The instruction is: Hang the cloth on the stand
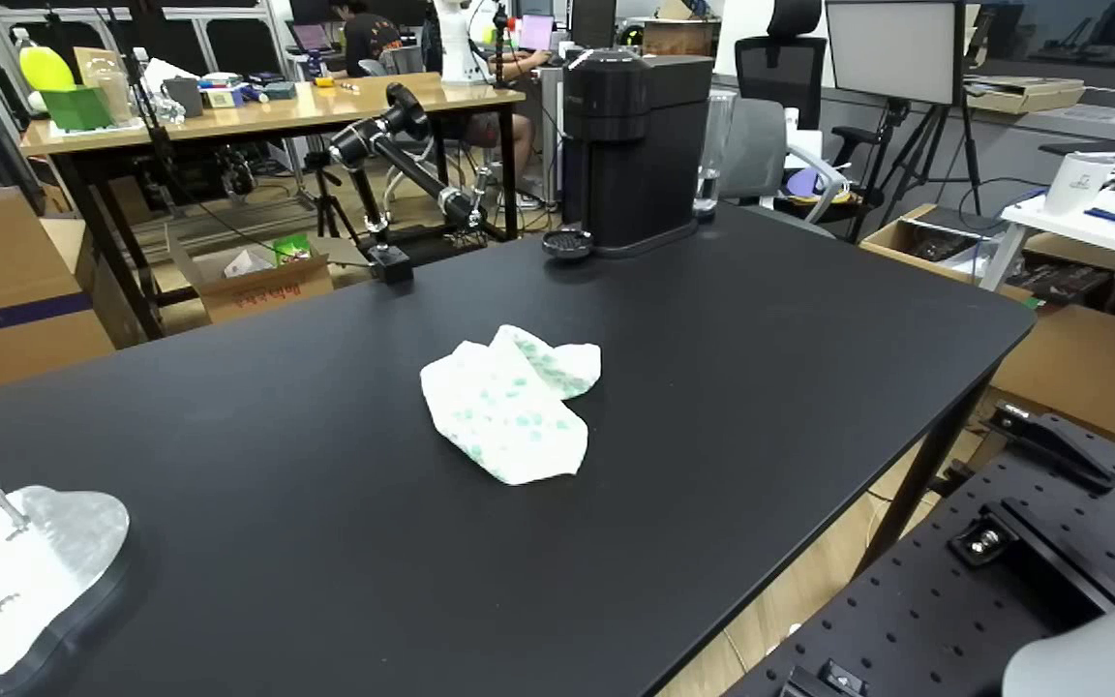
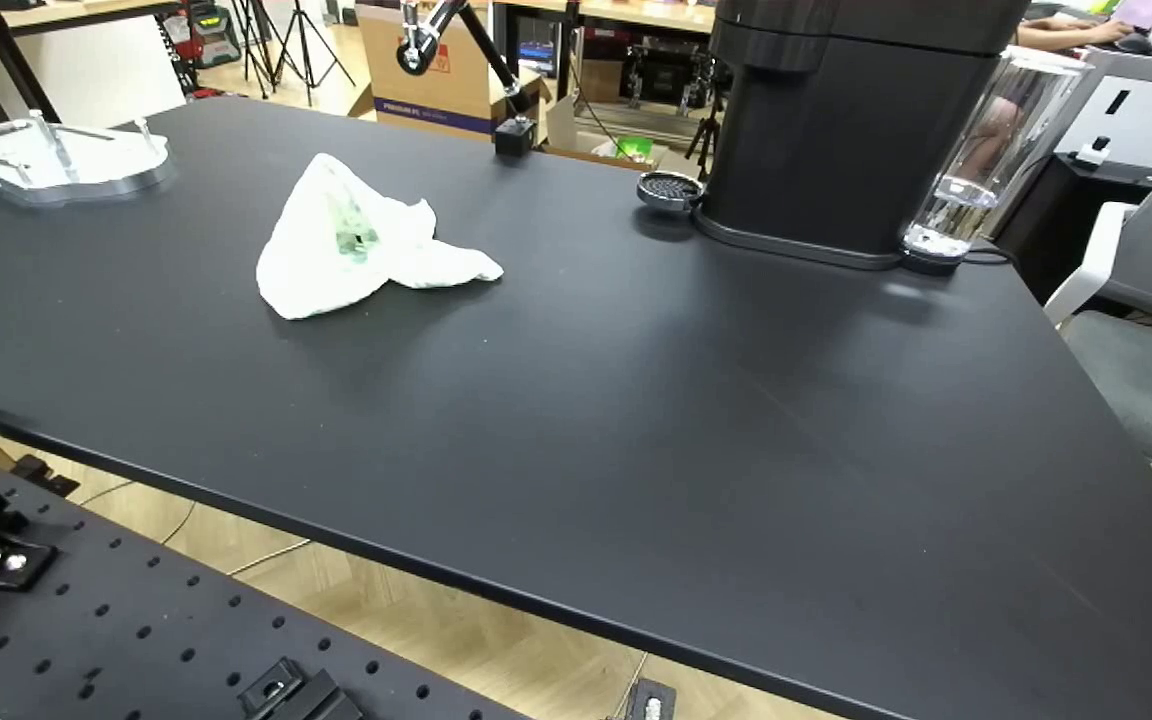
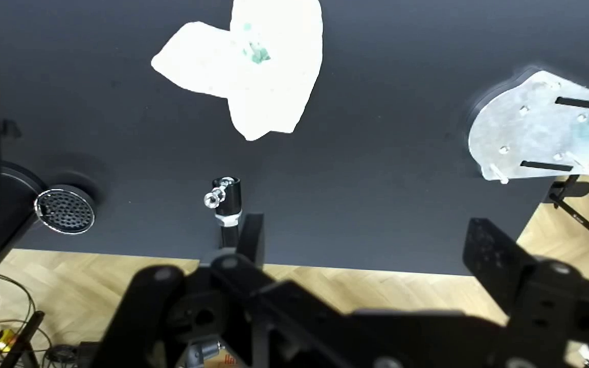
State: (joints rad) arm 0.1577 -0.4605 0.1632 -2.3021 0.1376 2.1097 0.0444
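A white cloth (image 1: 499, 411) with green marks lies crumpled on the black table. It also shows in an exterior view (image 2: 321, 245) and at the top of the wrist view (image 3: 279, 76). A black jointed stand (image 1: 352, 147) is fixed at the table's edge behind the cloth. It also shows in an exterior view (image 2: 514, 137) and the wrist view (image 3: 229, 198). My gripper (image 3: 366, 222) shows only in the wrist view. It is open and empty, high above the table near the edge by the stand, with the left finger overlapping the stand in view. It is apart from the cloth.
A black coffee machine (image 1: 630, 145) with a small round drip grid (image 1: 567, 244) stands near the stand. A clear water tank (image 2: 966, 170) is behind it. A silver plate with pegs (image 3: 535, 135) lies at the table's other end. A perforated black base (image 1: 906, 581) adjoins the near edge.
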